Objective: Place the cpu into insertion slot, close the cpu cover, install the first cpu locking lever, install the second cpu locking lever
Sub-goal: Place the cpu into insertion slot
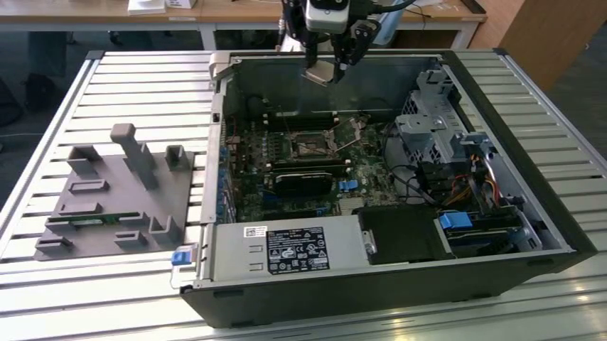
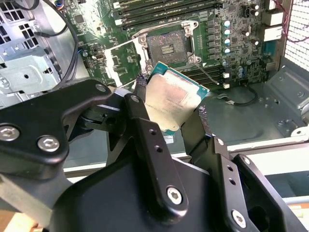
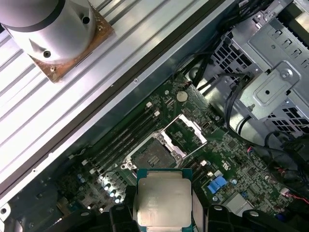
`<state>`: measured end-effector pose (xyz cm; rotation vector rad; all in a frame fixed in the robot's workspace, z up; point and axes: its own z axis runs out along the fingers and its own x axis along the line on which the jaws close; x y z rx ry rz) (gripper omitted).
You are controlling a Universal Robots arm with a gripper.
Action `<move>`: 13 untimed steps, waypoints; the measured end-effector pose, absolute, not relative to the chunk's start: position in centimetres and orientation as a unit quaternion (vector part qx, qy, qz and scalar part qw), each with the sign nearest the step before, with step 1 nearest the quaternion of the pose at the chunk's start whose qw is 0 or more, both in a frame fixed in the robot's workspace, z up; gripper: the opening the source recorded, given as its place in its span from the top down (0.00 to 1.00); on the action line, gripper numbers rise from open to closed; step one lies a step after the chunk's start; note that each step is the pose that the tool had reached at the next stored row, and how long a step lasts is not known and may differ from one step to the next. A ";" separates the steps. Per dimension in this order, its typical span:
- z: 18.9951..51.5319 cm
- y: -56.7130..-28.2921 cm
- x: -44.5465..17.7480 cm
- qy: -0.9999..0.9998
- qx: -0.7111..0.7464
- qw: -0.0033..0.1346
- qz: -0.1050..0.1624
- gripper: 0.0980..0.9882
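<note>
My gripper (image 1: 323,71) hangs high over the board in the open computer case, shut on the cpu (image 1: 320,74), a small square chip with a dull silver top. In both wrist views the black fingers (image 2: 141,84) clamp two opposite edges of the cpu (image 2: 174,101) (image 3: 164,198). The insertion slot (image 1: 310,148) (image 2: 169,46) (image 3: 149,157) lies bare on the green board, well below the chip. The cpu cover (image 2: 123,60) (image 3: 186,133), a silver frame plate, stands flipped open beside the slot. A thin wire lever (image 2: 208,73) sticks out near the slot.
The case wall (image 1: 332,64) is to one side of the gripper. A drive cage (image 1: 436,135) with cables fills the exterior view's right. A labelled power supply box (image 1: 284,250) sits at the front, and a long black card (image 1: 303,181) lies just in front of the slot. A grey fixture (image 1: 114,192) stands on the slatted table.
</note>
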<state>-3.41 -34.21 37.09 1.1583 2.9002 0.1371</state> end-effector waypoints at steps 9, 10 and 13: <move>37.1 -34.2 -3.4 0.922 0.384 0.008 0.044 0.51; 37.1 -34.2 -3.4 0.922 0.385 0.009 0.044 0.51; 37.0 -34.2 -3.4 0.920 0.389 0.009 0.044 0.51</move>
